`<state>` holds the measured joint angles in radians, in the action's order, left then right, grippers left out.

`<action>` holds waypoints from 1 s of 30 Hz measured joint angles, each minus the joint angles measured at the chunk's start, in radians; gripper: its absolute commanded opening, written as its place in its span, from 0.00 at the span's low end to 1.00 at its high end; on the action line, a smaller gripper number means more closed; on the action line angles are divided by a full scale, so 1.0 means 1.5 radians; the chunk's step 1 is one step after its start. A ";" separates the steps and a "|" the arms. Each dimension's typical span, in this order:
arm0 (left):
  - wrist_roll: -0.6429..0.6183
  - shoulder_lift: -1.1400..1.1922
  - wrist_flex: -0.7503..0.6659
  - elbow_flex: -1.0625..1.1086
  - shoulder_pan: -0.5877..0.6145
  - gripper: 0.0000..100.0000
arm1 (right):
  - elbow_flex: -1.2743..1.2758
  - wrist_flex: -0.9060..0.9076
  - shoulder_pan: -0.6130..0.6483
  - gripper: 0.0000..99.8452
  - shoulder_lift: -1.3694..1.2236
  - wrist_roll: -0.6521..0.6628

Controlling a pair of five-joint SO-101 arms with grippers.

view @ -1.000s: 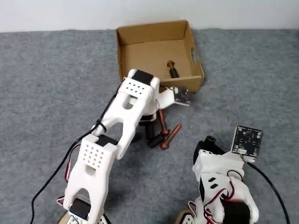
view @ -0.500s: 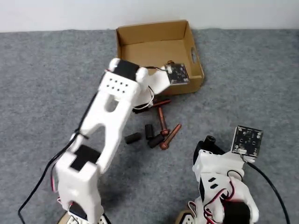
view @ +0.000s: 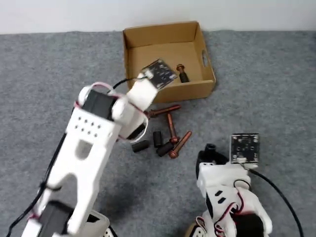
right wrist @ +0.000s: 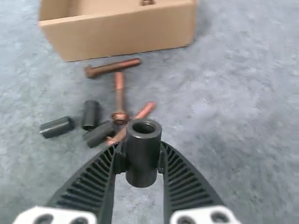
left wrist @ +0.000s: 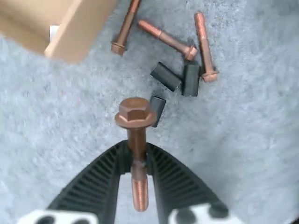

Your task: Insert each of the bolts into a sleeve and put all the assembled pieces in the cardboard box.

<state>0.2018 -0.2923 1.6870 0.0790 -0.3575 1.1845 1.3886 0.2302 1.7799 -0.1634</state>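
A bolt (left wrist: 135,114) is gripped by its shank in the left hand (left wrist: 137,149), which is clamped tight on it. The head stands beyond the fingertips and is raised above the counter (view: 276,89). A sleeve (right wrist: 143,140) is clamped upright in the right hand (right wrist: 141,158), its bore open at the top. The two parts are held well apart and are not yet joined.

In the high view the right hand is placed at about 4 o'clock from the loose pile. The left arm's wrist is at about 11 o'clock from it, near the front wall of the cardboard box (view: 129,54). Three loose bolts (view: 171,127) and three loose sleeves (view: 140,146) are scattered together on the counter at 6 o'clock from the box. Inside the box, toward its 3 o'clock wall, one assembled piece (view: 181,73) is seen lying.

By this count one piece is judged finished and boxed, and a second is at the mating step. Three further pairs are left to be picked up, assembled and boxed, so the task is judged less than half done.
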 measured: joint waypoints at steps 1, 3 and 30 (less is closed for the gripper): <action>-0.021 -0.028 -0.017 0.028 0.000 0.00 | 0.000 -0.011 0.011 0.01 -0.001 0.000; -0.069 -0.082 -0.060 0.087 0.000 0.00 | 0.000 -0.041 0.031 0.01 -0.002 0.000; -0.490 -0.858 -0.699 0.761 -0.144 0.00 | 0.033 -0.152 0.270 0.01 -0.010 0.108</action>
<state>-0.5332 -1.5796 0.6391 1.2206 -0.5738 1.2336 1.1600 0.6352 1.7645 -0.0008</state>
